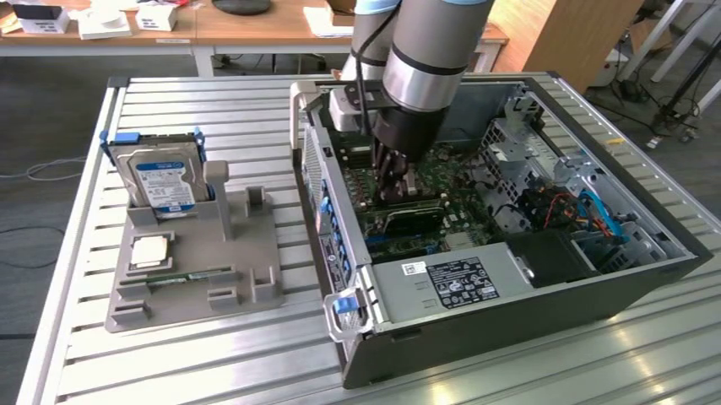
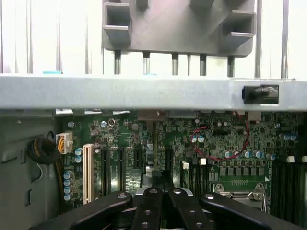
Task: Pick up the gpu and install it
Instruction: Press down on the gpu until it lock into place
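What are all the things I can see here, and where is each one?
PC case: one, black, open, on the table's right in the exterior view.
Motherboard: one, green, inside the case.
GPU: one, green with black cooler, on the motherboard below the pincer.
Power supply: one, silver, near end of the case.
Holder: one, grey, left of the case.
Hard drive: one, silver with blue-white label, upright in the holder.
Processor: one, silver, flat on the holder.
Memory stick: one, green, lying on the holder.
Table: one, silver slats.
Arm: one, grey.
Pincer: one, black, shut, inside the case.
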### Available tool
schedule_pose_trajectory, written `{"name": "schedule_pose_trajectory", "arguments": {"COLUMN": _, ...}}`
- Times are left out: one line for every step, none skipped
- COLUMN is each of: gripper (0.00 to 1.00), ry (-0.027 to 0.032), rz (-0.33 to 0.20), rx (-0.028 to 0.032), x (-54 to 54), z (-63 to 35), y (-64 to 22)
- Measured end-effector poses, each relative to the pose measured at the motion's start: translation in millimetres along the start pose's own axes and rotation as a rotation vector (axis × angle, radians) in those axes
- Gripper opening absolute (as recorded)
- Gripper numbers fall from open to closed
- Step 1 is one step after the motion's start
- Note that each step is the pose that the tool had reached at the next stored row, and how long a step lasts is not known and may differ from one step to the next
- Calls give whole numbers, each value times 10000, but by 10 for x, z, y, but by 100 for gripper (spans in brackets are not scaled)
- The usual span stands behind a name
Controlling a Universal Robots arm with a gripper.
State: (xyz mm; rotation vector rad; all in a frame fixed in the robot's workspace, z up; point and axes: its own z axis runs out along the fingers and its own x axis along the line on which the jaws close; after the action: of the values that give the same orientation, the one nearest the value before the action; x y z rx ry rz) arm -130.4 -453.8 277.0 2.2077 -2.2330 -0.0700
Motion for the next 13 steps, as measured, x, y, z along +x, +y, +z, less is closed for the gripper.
{"name": "schedule_pose_trajectory", "arguments": {"gripper": 11, "ry": 0, "rz": -1, "rx": 9, "x": 0, "z": 1, "y": 25}}
{"name": "schedule_pose_trajectory", "arguments": {"gripper": 11, "ry": -1, "rz": -1, "rx": 17, "x": -1, "z": 2, "y": 48}}
{"name": "schedule_pose_trajectory", "arguments": {"gripper": 11, "ry": 0, "rz": 0, "rx": 24, "x": -1, "z": 2, "y": 70}}
{"name": "schedule_pose_trajectory", "arguments": {"gripper": 11, "ry": 0, "rz": -1, "rx": 30, "x": -1, "z": 3, "y": 89}}
{"name": "schedule_pose_trajectory", "arguments": {"gripper": 11, "ry": 0, "rz": -1, "rx": 36, "x": -2, "z": 3, "y": 108}}
{"name": "schedule_pose_trajectory", "arguments": {"gripper": 11, "ry": -1, "rz": -1, "rx": 41, "x": -2, "z": 4, "y": 125}}
{"name": "schedule_pose_trajectory", "arguments": {"gripper": 11, "ry": 0, "rz": -1, "rx": 46, "x": -2, "z": 5, "y": 142}}
{"name": "schedule_pose_trajectory", "arguments": {"gripper": 11, "ry": -1, "rz": -1, "rx": 49, "x": -2, "z": 5, "y": 158}}
{"name": "schedule_pose_trajectory", "arguments": {"gripper": 11, "ry": -2, "rz": -1, "rx": 51, "x": -2, "z": 6, "y": 163}}
{"name": "schedule_pose_trajectory", "arguments": {"gripper": 11, "ry": -1, "rz": -1, "rx": 51, "x": -2, "z": 5, "y": 163}}
{"name": "schedule_pose_trajectory", "arguments": {"gripper": 11, "ry": -1, "rz": -1, "rx": 51, "x": -2, "z": 5, "y": 163}}
{"name": "schedule_pose_trajectory", "arguments": {"gripper": 11, "ry": -1, "rz": -2, "rx": 52, "x": -2, "z": 6, "y": 163}}
{"name": "schedule_pose_trajectory", "arguments": {"gripper": 11, "ry": 1, "rz": -2, "rx": 52, "x": -1, "z": 5, "y": 173}}
